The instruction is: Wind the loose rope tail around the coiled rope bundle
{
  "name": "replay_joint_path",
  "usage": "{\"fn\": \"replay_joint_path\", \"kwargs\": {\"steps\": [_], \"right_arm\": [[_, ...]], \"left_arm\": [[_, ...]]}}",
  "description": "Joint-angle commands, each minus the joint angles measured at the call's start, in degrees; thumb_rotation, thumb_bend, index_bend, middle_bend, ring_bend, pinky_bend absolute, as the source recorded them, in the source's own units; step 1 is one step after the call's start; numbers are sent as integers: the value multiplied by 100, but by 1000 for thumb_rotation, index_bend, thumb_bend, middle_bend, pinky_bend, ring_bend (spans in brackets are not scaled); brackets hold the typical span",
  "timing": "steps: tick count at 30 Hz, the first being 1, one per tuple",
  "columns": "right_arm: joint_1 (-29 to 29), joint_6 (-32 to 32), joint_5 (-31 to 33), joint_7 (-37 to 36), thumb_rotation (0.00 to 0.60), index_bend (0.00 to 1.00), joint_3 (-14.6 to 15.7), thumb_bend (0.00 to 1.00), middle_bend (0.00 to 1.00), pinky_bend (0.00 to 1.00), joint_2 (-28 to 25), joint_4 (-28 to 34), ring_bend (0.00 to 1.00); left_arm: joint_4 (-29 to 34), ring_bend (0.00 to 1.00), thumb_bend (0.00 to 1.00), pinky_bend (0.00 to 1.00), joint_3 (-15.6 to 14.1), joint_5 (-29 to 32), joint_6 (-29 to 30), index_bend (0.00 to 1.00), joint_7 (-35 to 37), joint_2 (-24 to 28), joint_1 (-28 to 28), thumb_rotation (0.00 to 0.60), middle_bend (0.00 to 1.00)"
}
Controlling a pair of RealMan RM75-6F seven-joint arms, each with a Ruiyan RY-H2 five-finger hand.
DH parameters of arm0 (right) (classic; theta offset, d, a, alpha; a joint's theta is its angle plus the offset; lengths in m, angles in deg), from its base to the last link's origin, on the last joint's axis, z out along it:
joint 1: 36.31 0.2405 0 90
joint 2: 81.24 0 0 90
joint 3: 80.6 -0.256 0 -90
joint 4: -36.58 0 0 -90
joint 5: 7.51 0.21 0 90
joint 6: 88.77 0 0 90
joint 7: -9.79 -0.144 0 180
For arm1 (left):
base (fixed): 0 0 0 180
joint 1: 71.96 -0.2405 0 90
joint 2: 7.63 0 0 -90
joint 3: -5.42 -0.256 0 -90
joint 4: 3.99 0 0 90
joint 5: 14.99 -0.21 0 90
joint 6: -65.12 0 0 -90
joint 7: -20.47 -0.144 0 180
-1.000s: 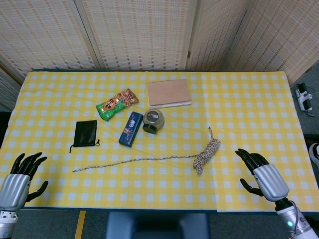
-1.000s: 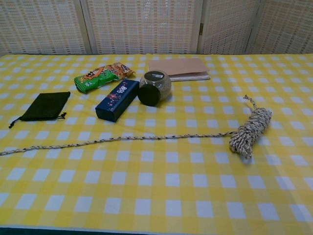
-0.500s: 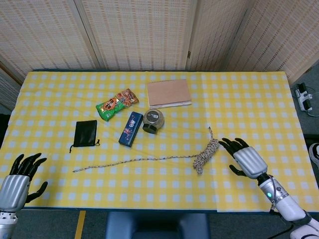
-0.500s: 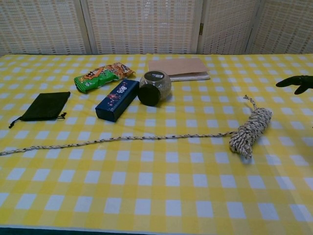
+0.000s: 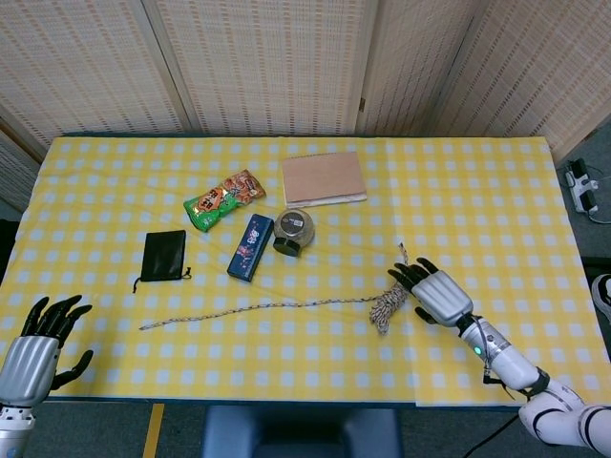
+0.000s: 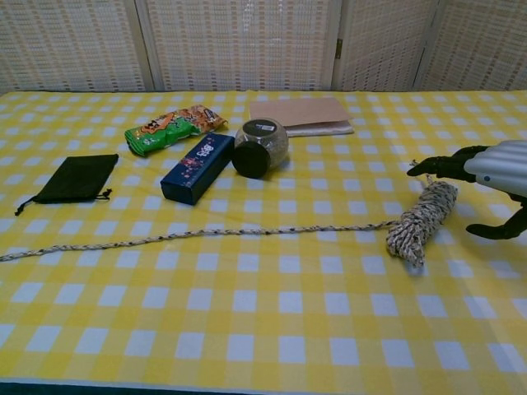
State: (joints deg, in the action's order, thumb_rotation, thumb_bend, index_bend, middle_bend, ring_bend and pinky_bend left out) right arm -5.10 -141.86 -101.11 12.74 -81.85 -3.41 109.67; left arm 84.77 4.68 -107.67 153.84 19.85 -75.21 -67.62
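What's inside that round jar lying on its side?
The jar shows only its dark lid facing the chest camera and speckled, greyish glass; its contents cannot be identified.

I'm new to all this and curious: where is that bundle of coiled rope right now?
The coiled rope bundle lies right of centre on the yellow checked tablecloth, its loose tail trailing left. The right hand hovers at its right side.

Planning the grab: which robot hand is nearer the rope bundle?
The right robot hand, fingers spread just above the rope bundle; the left robot hand hovers at the table's near left corner.
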Motion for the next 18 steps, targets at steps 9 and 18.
{"fn": "replay_joint_path", "kwargs": {"steps": [9, 18], "right_arm": [[239, -85, -99, -347, 600, 171, 145, 407, 193, 101, 501, -677, 227], [269, -223, -86, -353, 600, 355, 222, 407, 298, 154, 663, -943, 315]], "left_arm": [[-36, 166, 358, 76, 18, 71, -61, 229, 8, -34, 6, 600, 143], [-127, 166, 357, 76, 21, 101, -105, 235, 69, -85, 16, 600, 143]]}}
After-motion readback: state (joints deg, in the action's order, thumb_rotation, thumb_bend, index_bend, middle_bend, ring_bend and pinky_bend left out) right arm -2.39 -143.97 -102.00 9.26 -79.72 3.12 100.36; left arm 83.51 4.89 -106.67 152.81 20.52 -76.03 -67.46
